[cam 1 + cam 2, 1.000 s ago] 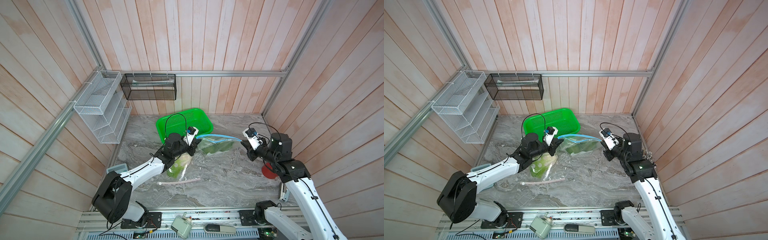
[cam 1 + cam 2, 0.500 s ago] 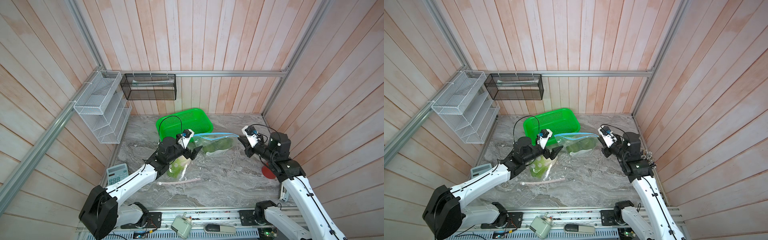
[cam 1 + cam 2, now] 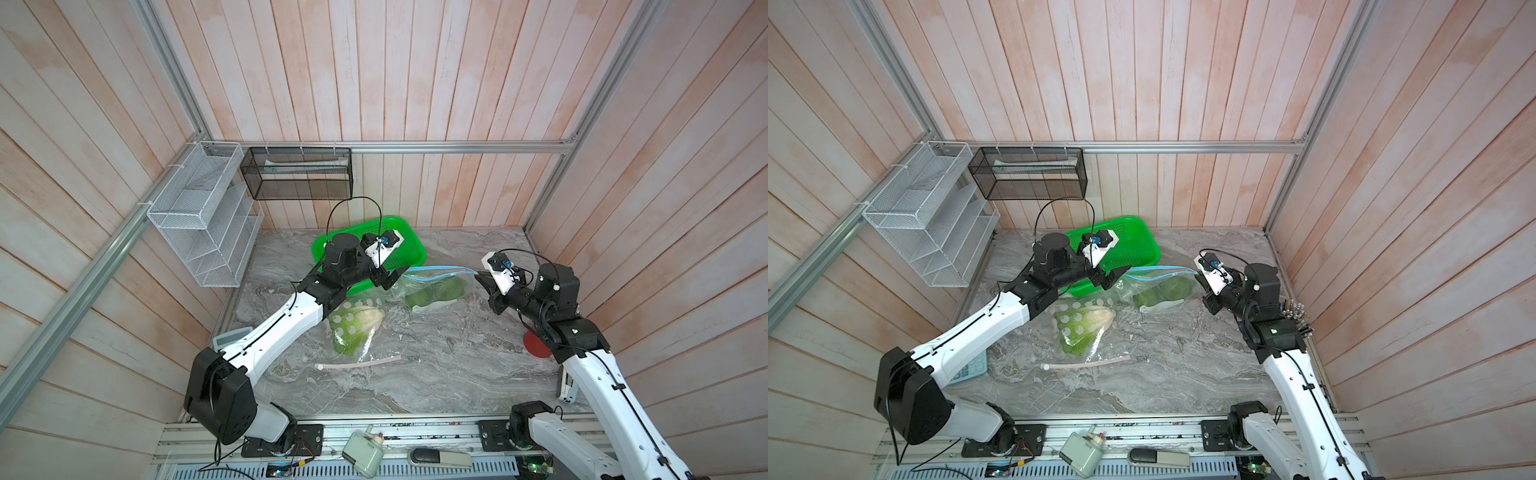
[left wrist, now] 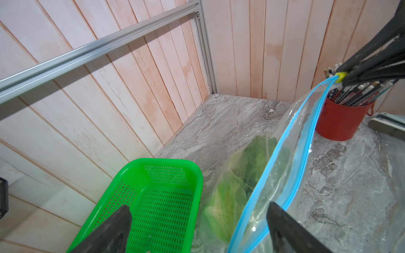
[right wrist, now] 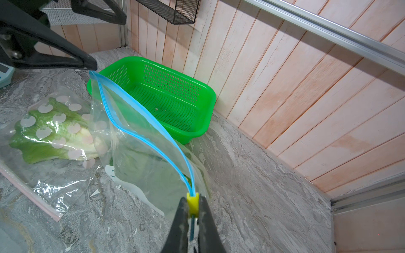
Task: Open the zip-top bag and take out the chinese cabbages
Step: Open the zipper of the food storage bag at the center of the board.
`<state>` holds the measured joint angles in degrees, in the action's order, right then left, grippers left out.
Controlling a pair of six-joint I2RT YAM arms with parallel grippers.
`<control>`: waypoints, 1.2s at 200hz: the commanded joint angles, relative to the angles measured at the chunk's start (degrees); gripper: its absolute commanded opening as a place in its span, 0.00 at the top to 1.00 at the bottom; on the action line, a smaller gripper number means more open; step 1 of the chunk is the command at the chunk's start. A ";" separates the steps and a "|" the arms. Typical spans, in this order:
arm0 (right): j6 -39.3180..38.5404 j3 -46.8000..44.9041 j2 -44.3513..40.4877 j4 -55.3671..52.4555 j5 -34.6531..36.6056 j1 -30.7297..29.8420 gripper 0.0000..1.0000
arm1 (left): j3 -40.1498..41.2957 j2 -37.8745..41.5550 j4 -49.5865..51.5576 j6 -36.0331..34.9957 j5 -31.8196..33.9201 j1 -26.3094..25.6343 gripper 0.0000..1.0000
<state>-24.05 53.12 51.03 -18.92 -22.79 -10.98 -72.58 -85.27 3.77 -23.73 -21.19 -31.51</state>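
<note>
Released since a second ago, the near end of the clear zip-top bag with the blue track is no longer clamped: the left tool has spread its jaws wide. In the left wrist view that end of the track runs between the two open fingers. I cannot tell whether it brushes one of them, but nothing is gripped. The right tool is unchanged, pinched almost fully closed on the small yellow plastic slider and holding that end up off the grey marbled worktop. Between the two tools the blue tracks stand parted, so the mouth looks open along most of its length. The pale-and-green chinese cabbages lie inside, low in the sagging film, below and between the tools. Just below and beyond the left tool sits the bright green perforated plastic basket.

Doing this step well likely means keeping the right tool high and steady so the mouth stays taut. The left tool can then go in between the tracks, angled down toward the nearest cabbage, with its fingers wide until they straddle it. Catching only film would drag the bag.
</note>
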 commanded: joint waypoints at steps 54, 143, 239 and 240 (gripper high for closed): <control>-1.34 -0.08 0.50 -1.30 -1.63 0.34 0.97 | -12.74 -8.48 18.44 -12.58 -11.70 0.26 0.17; -1.50 -0.04 0.39 -1.18 -0.86 0.33 0.96 | -18.74 -14.54 26.38 -16.53 -13.61 -1.27 0.42; -0.58 -2.31 -0.86 -0.97 0.29 0.34 0.96 | -19.71 -17.62 27.52 -15.18 -13.75 -4.26 0.90; -0.57 -2.32 -0.85 -0.96 0.33 0.39 0.96 | -19.67 -17.68 27.52 -15.11 -13.81 -4.22 0.91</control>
<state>-25.26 51.99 51.27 -20.21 -23.29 -10.98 -91.72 -101.71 30.74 -39.51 -34.09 -34.96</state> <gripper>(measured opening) 0.097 0.132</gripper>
